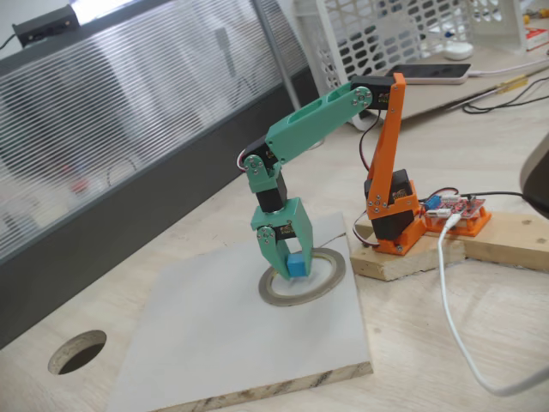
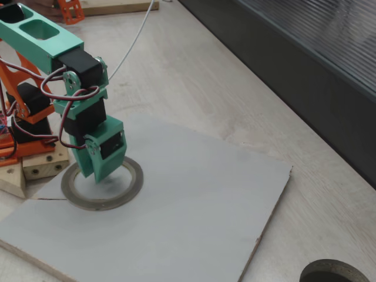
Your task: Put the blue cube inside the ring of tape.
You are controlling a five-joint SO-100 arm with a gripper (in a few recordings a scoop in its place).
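Note:
The blue cube (image 1: pixel 297 265) is a tiny sky-blue block low between the fingers of my green gripper (image 1: pixel 288 269). The gripper points straight down and is opening around the cube, over the hollow centre of the ring of tape (image 1: pixel 334 268). That ring lies flat on the white board (image 1: pixel 206 343). In the other fixed view the gripper (image 2: pixel 98 175) reaches down into the ring of tape (image 2: pixel 137 176), and its body hides the cube. I cannot tell whether the cube touches the board.
A round hole (image 1: pixel 77 350) (image 2: pixel 335 274) is cut in the wooden tabletop beside the board (image 2: pixel 200 200). The arm's orange base (image 1: pixel 396 225) sits on wooden blocks with a red circuit board (image 1: pixel 461 215) and a white cable (image 1: pixel 446 296). A dark partition runs along the back.

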